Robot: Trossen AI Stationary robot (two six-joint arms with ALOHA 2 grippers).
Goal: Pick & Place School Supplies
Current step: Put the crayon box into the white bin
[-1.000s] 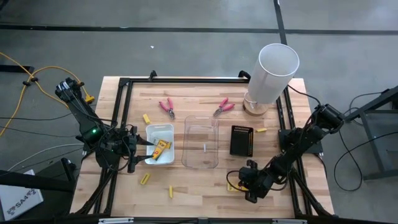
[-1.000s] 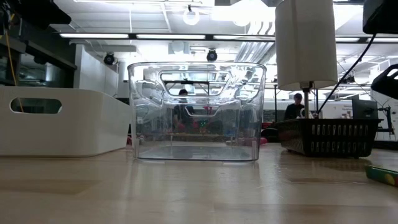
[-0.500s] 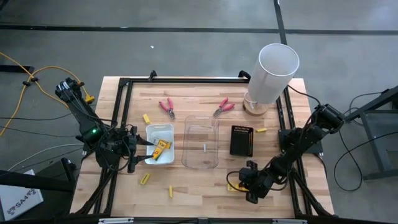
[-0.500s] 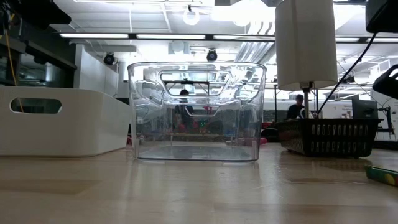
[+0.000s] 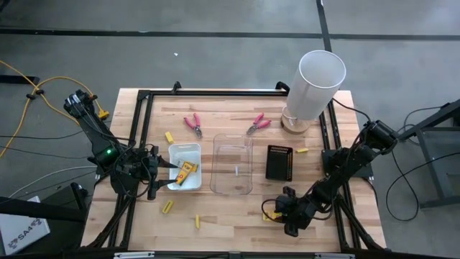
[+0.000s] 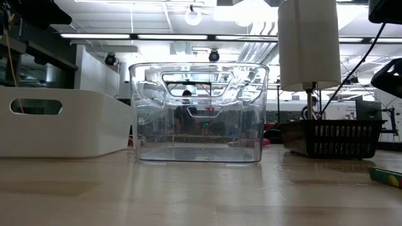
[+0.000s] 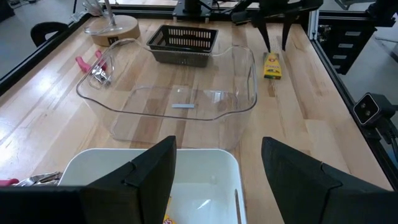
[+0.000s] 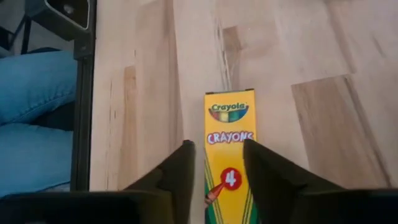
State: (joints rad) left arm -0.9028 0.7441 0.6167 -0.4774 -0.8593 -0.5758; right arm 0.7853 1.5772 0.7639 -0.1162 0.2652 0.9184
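A yellow crayon box [image 8: 229, 155] lies flat on the wood near the table's front right. My right gripper [image 8: 217, 163] hangs over it, open, one finger on either side of the box's width; touch does not show. My left gripper [image 7: 217, 180] stands open above the near end of the white tray [image 5: 194, 150], which holds a yellow box [image 5: 187, 173]. Two pink-handled pliers [image 5: 192, 124] [image 5: 259, 123] lie at the far side. Small yellow pieces [image 5: 169, 137] [image 5: 167, 206] [image 5: 198, 221] [image 5: 302, 150] are scattered on the table.
A clear tray [image 5: 233, 164] stands at the centre with a black slotted basket [image 5: 279, 162] to its right. A tall white cylinder [image 5: 316, 86] rises at the far right corner. A black frame [image 5: 140, 115] runs along the table's edges.
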